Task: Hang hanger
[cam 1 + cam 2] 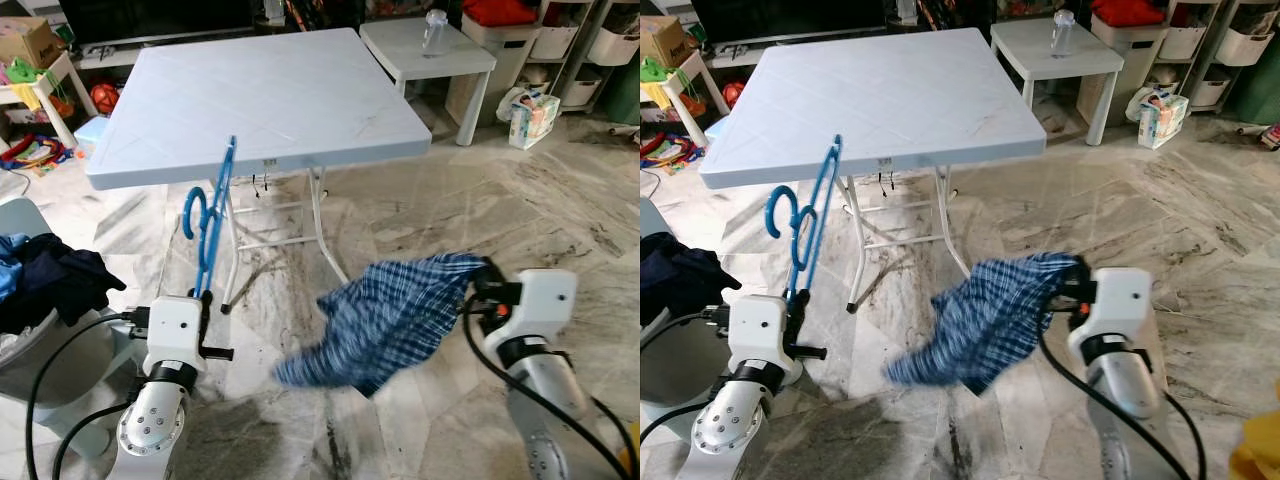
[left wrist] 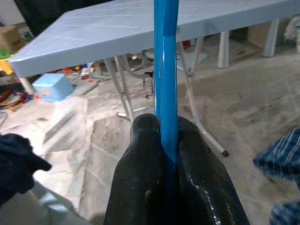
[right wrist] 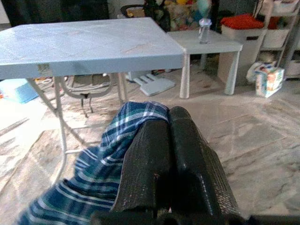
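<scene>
Both eye views look forward and down from head height at the marble floor (image 1: 420, 200) and the whole pale blue desk (image 1: 260, 95), offset slightly sideways from each other. Each wrist camera sits low, very close behind its own black fingers, facing level toward the desk's near edge, which both share.

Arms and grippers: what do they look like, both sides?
Silver jointed arms end in boxy white wrist housings, with black cables looping alongside each. The right housing shows a small orange-red mark. Left gripper and right gripper: two long, rounded, black fingers each.
</scene>
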You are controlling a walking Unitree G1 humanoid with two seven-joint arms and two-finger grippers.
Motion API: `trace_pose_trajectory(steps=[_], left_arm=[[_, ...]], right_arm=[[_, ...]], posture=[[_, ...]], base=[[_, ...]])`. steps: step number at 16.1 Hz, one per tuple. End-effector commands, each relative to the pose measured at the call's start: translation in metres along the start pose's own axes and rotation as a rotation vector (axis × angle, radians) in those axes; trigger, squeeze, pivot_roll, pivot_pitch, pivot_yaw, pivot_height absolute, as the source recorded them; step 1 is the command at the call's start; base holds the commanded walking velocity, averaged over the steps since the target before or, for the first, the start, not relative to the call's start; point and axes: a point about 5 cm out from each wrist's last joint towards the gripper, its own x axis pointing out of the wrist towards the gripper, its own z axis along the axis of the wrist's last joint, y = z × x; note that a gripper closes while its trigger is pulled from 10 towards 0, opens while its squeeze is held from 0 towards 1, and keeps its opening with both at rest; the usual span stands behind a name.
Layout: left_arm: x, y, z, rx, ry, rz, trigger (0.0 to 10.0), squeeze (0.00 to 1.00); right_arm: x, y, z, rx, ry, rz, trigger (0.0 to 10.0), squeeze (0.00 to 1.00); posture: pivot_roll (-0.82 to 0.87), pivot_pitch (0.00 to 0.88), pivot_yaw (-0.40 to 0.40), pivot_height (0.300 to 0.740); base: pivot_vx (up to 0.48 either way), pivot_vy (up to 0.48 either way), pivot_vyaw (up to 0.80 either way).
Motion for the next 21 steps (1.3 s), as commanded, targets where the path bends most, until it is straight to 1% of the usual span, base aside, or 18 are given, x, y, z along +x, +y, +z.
trace_pose_trajectory(steps=[1, 2, 3, 4, 5, 8, 11, 12, 17, 19, 21], left_arm=[[0.002, 0.003, 0.005, 0.005, -0.024, -0.016, 10.0, 0.00], [0.004, 0.005, 0.004, 0.013, -0.025, -0.039, 10.0, 0.00], [0.007, 0.009, 0.003, 0.016, -0.025, -0.047, 10.0, 0.00], [0.009, 0.011, 0.004, 0.016, -0.025, -0.044, 10.0, 0.00], [0.012, 0.013, 0.005, 0.009, -0.028, -0.041, 10.0, 0.00], [0.017, 0.006, 0.008, -0.011, -0.045, -0.058, 10.0, 0.00], [0.017, 0.000, 0.006, -0.034, -0.042, -0.066, 10.0, 0.00], [0.016, -0.001, 0.005, -0.039, -0.040, -0.065, 10.0, 0.00], [0.019, -0.001, 0.006, -0.058, -0.041, -0.045, 10.0, 0.00], [0.021, -0.003, 0.006, -0.060, -0.042, -0.053, 10.0, 0.00], [0.022, -0.005, 0.007, -0.066, -0.048, -0.062, 10.0, 0.00]], right_arm=[[0.001, 0.006, 0.009, -0.027, -0.024, 0.027, 10.0, 0.00], [0.002, 0.008, 0.008, -0.059, -0.019, 0.042, 10.0, 0.00], [0.004, 0.009, 0.010, -0.068, -0.022, 0.060, 10.0, 0.00], [0.004, 0.009, 0.011, -0.067, -0.025, 0.068, 10.0, 0.00], [0.006, 0.008, 0.012, -0.061, -0.028, 0.064, 10.0, 0.00], [0.008, 0.008, 0.015, -0.067, -0.034, 0.064, 10.0, 0.00], [0.007, 0.010, 0.015, -0.065, -0.032, 0.070, 10.0, 0.00], [0.007, 0.010, 0.016, -0.052, -0.034, 0.072, 10.0, 0.00], [0.013, 0.012, 0.020, -0.063, -0.050, 0.084, 10.0, 0.00], [0.016, 0.016, 0.021, -0.087, -0.063, 0.108, 10.0, 0.00], [0.017, 0.021, 0.023, -0.095, -0.070, 0.124, 10.0, 0.00]], posture=[[-0.01, 0.045, 0.030, 0.740], [-0.01, 0.044, 0.029, 0.740], [-0.01, 0.042, 0.028, 0.740], [-0.01, 0.039, 0.028, 0.740], [-0.01, 0.038, 0.030, 0.740], [-0.03, 0.044, 0.023, 0.740], [-0.03, 0.048, 0.018, 0.740], [-0.03, 0.050, 0.016, 0.740], [-0.03, 0.046, 0.007, 0.740], [-0.03, 0.044, 0.002, 0.740], [-0.03, 0.042, -0.001, 0.740]], base=[[0.000, 0.000, 0.00], [0.000, 0.000, 0.00], [0.000, 0.000, 0.00], [0.000, 0.000, 0.00], [0.000, 0.000, 0.80], [0.252, 0.000, 0.80], [0.257, 0.000, 0.66], [0.274, 0.000, 0.00], [0.290, 0.000, 0.00], [0.326, 0.000, 0.00], [0.328, 0.000, 0.80]])
